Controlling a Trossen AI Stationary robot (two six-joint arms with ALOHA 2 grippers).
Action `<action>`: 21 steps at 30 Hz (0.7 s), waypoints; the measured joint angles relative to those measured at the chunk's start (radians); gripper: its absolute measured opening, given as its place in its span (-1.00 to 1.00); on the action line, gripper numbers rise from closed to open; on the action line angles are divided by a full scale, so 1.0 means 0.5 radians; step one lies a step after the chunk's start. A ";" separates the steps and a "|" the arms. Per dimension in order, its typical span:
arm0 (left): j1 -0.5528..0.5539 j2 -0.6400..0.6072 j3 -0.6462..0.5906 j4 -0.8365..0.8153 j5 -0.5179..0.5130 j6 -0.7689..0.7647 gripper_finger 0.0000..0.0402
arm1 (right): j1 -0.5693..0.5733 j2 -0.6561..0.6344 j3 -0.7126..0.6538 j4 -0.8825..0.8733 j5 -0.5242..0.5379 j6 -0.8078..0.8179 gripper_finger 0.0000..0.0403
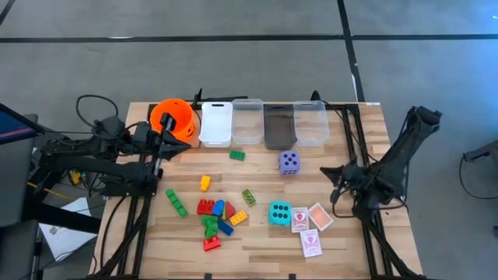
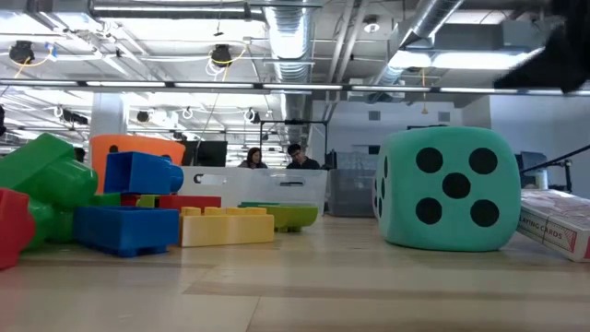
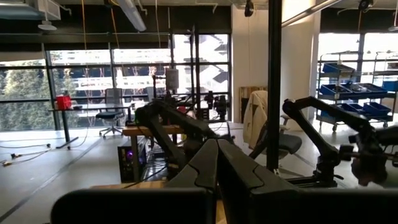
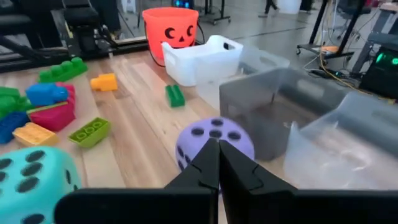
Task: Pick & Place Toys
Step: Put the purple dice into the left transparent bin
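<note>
Several toys lie on the wooden table: a purple die [image 1: 289, 162] [image 4: 214, 140], a teal die [image 1: 279, 213] [image 2: 450, 188], three red-and-white cards [image 1: 311, 225], a heap of red, blue, green and yellow bricks [image 1: 216, 218] [image 2: 129, 217], and single bricks, green [image 1: 237, 155], yellow [image 1: 205, 183], lime [image 1: 248, 197] and green [image 1: 177, 203]. My left gripper [image 1: 162, 148] [image 3: 217, 158] is shut and empty at the table's left, beside the orange bucket [image 1: 173, 118]. My right gripper [image 1: 336, 183] [image 4: 219, 152] is shut and empty at the right, pointing toward the purple die.
Four bins stand in a row at the far edge: white [image 1: 215, 123], clear [image 1: 247, 120], grey [image 1: 278, 126] and clear [image 1: 310, 123]. The orange bucket stands left of them. Bare wood lies between the purple die and the right gripper. People sit in the room beyond the table [image 2: 272, 159].
</note>
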 joint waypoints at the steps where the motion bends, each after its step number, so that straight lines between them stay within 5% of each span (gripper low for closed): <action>1: 0.000 0.004 0.001 0.012 0.000 0.000 -1.00 | 0.003 -0.011 -0.075 0.109 0.008 0.001 -1.00; 11: 0.001 0.108 0.002 0.073 0.001 0.000 -1.00 | -0.039 -0.042 -0.349 0.347 0.007 -0.084 -0.95; 21: 0.001 0.302 0.002 0.239 -0.171 0.000 -1.00 | -0.140 -0.318 -0.389 0.028 0.160 0.037 -0.73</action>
